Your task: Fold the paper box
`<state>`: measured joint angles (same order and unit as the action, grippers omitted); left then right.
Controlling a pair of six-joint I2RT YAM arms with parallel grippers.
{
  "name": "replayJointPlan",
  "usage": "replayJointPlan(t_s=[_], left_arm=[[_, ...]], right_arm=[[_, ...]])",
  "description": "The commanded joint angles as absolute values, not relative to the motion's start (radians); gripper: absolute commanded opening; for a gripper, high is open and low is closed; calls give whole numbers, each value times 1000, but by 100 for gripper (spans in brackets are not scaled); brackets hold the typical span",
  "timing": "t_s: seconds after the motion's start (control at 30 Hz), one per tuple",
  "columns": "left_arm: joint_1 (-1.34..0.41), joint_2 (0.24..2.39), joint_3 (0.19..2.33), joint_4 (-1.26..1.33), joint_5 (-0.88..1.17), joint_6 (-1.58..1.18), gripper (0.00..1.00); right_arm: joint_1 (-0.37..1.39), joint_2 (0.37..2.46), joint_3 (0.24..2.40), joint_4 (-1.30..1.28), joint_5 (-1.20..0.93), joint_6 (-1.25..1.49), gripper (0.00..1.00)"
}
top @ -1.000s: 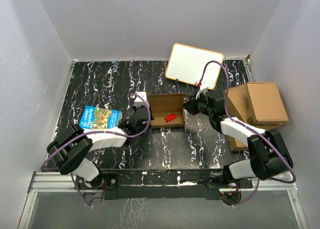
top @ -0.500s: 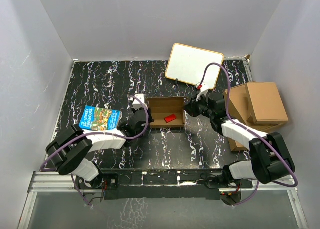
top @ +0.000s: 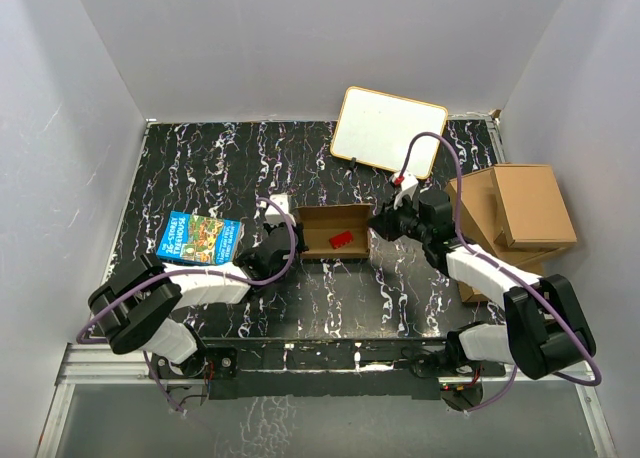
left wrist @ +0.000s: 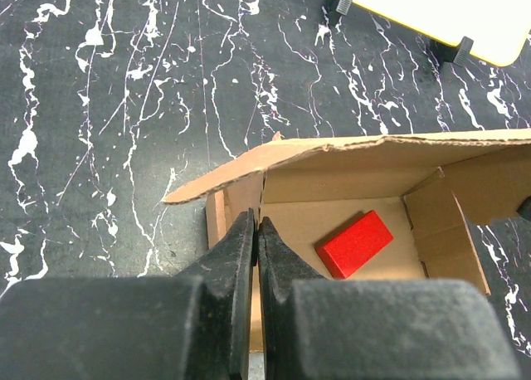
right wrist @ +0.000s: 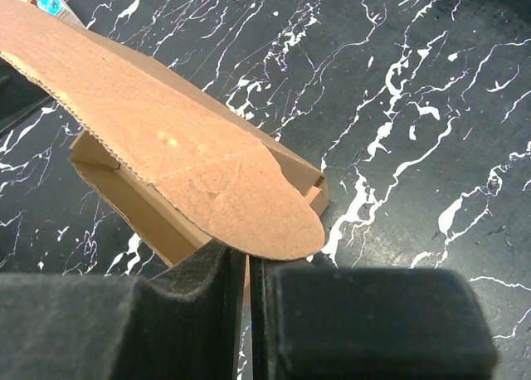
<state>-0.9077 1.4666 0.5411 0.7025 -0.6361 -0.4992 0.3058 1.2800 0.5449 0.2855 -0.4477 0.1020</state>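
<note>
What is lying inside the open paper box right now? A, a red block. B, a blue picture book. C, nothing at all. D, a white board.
A: the left wrist view shows a red block lying flat on the floor of the paper box, and the top view shows it there too.

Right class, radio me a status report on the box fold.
Left gripper shut on paper box, left side of the lid flap. Right gripper shut on the flap's right side. Walls up, lid flap open. Red block lying inside.
</note>
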Motion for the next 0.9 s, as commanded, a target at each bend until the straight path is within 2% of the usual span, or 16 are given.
replayJointPlan(t_s=[0.0, 0.87], left_arm=[[-927, 1433, 522, 657, -606, -517, 0], [-941, 1412, 506, 632, -600, -525, 0]], right_arm=[[316, 1237, 536, 258, -484, 84, 10], [316, 1239, 511, 192, -540, 195, 11]])
